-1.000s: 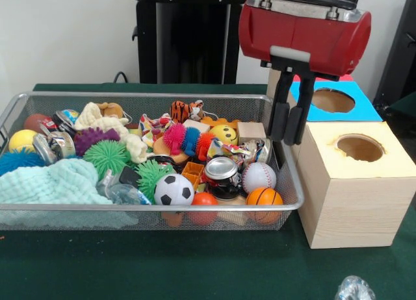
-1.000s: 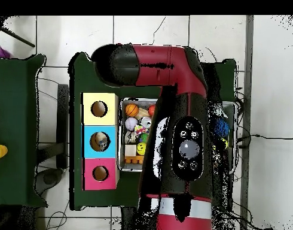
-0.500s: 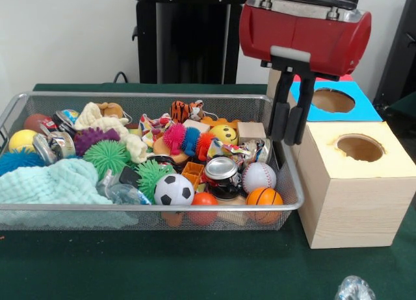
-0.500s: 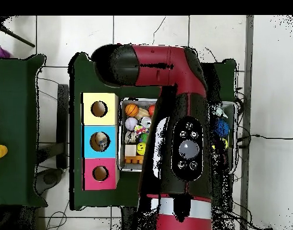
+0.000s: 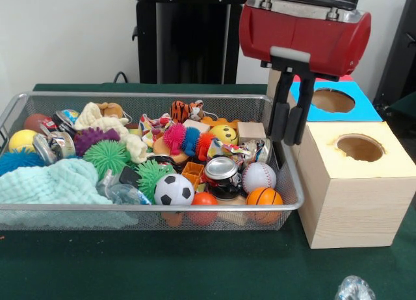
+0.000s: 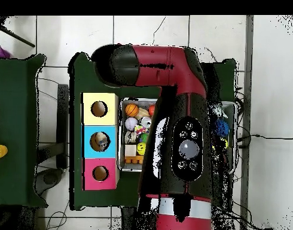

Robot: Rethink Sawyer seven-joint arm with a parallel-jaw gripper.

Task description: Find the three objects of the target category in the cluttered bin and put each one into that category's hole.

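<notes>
**Presently: gripper empty at bin's box-side end, sort part done at most**

1. Gripper (image 5: 286, 121). Black fingers hang straight down from red wrist housing, drawn together w/ nothing between them; carries no load. Hovers above the wire bin's (image 5: 149, 96) end wall, on the side nearest the boxes, clear of contents.

2. Items nearest gripper, in bin: wooden cube (image 5: 251, 131), smiley-face ball (image 5: 225, 134), baseball (image 5: 259, 176), mini basketball (image 5: 264, 197), crushed silver can (image 5: 222, 169), soccer ball (image 5: 174, 190).

3. Further along bin: orange lattice block (image 5: 193, 171), pink/blue/red spiky toys (image 5: 186, 141), tiger plush (image 5: 186, 109), green spiky ball (image 5: 106, 156), purple spiky ball (image 5: 93, 139), mint cloth (image 5: 52, 183) at the far end from the boxes, yellow ball (image 5: 22, 141).

4. Sorting boxes, just beside bin. Front view: wood-coloured box (image 5: 351, 189) w/ round hole, blue box (image 5: 338, 100) behind. Overhead: yellowish box (image 6: 99, 108), blue, pink box (image 6: 100, 173) in a row; arm (image 6: 176, 132) covers most of the bin.

5. Progress (judgement). Target category not identifiable from views. Overhead shows something pale inside the blue box's hole, poss. one item already deposited; other two holes look dark/empty. Bin still crowded, so most of the search and the remaining drops appear left to do.

6. Misc: crinkled clear object (image 5: 354, 289) on green table (image 5: 162, 261), outside bin.
</notes>
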